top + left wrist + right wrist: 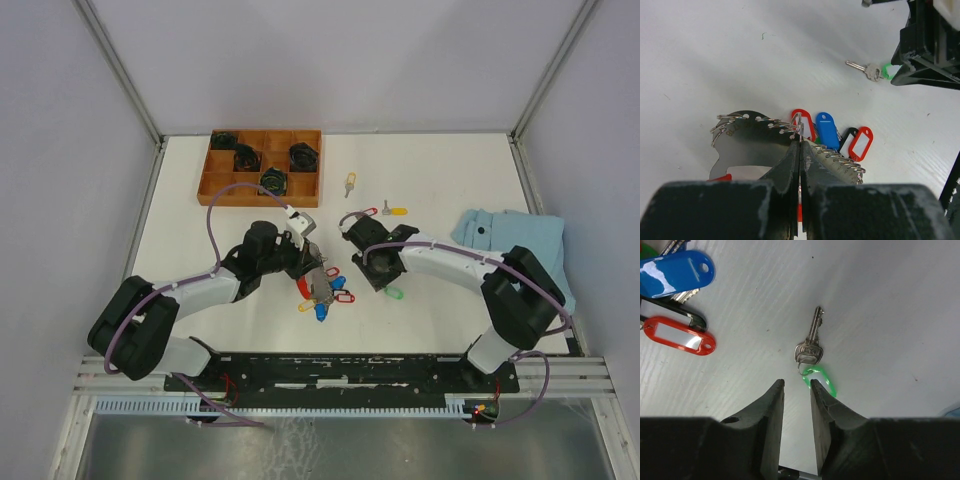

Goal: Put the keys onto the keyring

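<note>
My left jaws were pressed together, clamped on the keyring (pixel 760 134), whose red and blue tags (pixel 828 131) fanned out on the desk (pixel 740 60) just past the tips. My right jaws stood slightly apart and held nothing. A key (pixel 810 345) lay just ahead of them, its green tag (pixel 821 379) beside one tip.

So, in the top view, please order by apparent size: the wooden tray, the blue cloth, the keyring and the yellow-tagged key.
Largest: wooden tray and blue cloth, about alike, cloth partly hidden by the right arm, so unranked.
Then keyring.
Smallest: yellow-tagged key.
</note>
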Available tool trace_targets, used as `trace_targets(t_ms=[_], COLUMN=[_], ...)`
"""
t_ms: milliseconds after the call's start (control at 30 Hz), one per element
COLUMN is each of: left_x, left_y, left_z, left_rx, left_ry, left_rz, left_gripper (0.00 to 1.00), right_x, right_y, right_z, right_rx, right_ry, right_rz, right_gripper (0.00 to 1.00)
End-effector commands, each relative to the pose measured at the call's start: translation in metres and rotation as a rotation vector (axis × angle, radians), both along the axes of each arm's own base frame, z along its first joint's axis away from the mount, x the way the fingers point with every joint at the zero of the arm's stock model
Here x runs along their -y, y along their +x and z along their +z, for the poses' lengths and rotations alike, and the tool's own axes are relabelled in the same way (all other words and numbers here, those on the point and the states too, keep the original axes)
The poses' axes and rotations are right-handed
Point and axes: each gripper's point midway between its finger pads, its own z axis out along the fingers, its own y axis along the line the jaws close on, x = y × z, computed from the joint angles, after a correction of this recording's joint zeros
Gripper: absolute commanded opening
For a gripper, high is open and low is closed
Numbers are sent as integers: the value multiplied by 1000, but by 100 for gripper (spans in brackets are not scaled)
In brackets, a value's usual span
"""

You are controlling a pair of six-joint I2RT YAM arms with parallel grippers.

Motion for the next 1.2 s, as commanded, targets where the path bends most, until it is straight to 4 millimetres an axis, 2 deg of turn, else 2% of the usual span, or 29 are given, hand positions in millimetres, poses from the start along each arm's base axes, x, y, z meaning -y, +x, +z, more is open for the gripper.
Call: trace_targets(t_ms=[0, 233, 600, 800, 1033, 1167], left_x=[8, 8, 9, 9, 9, 9], left_y=[14, 14, 14, 13, 13, 12], left_z=[20, 20, 19, 20, 21, 22], left_rx=[92, 92, 90, 88, 91, 93], left_ry=[-12, -11, -12, -11, -14, -14], left_rz=[-25, -25, -30, -32, -33, -36], left_gripper=[3, 3, 3, 3, 3, 3], right_x=[-4, -2, 2, 5, 6, 4], right_y=[16, 14, 16, 19, 17, 16], right_z=[5, -8, -24, -22, -8, -5], right_rx=[59, 38, 30, 44, 58, 56], right_ry=[-57, -114, -164, -186, -164, -148], right_rz=[26, 31, 25, 21, 26, 29], right_gripper=[34, 30, 28, 22, 11, 11])
